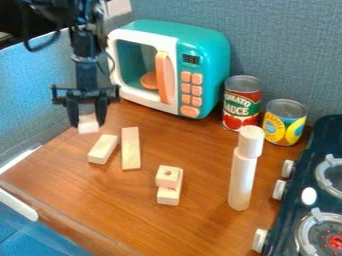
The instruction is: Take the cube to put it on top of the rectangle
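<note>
Cube in hand, blocks toward the camera!

The hand (87, 119) looks closed around the cube (87, 125) at the desk's (194, 220) far left. Nearest is the short block (103, 149), lying aslant; the longer one (131, 148) sits just right. Which is the target? Can't tell.
</note>
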Robot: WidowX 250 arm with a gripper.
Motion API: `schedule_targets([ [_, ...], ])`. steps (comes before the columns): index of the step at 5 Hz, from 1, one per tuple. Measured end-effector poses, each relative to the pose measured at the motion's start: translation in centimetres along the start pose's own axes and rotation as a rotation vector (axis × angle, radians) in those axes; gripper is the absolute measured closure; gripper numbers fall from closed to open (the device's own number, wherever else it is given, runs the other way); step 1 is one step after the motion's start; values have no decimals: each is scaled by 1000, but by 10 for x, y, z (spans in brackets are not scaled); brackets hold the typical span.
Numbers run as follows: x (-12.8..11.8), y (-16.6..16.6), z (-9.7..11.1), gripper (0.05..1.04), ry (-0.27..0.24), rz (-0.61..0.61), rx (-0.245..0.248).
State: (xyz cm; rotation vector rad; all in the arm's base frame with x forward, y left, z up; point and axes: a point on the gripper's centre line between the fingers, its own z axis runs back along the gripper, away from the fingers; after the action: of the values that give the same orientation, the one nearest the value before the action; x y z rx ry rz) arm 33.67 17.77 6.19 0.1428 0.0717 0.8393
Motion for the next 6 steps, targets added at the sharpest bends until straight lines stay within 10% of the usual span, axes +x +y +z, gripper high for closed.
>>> schedule_targets([
  [2,-7,-16,-31,525,-5,-196,110],
  [6,-16,-9,-31,525,6,-209,28],
])
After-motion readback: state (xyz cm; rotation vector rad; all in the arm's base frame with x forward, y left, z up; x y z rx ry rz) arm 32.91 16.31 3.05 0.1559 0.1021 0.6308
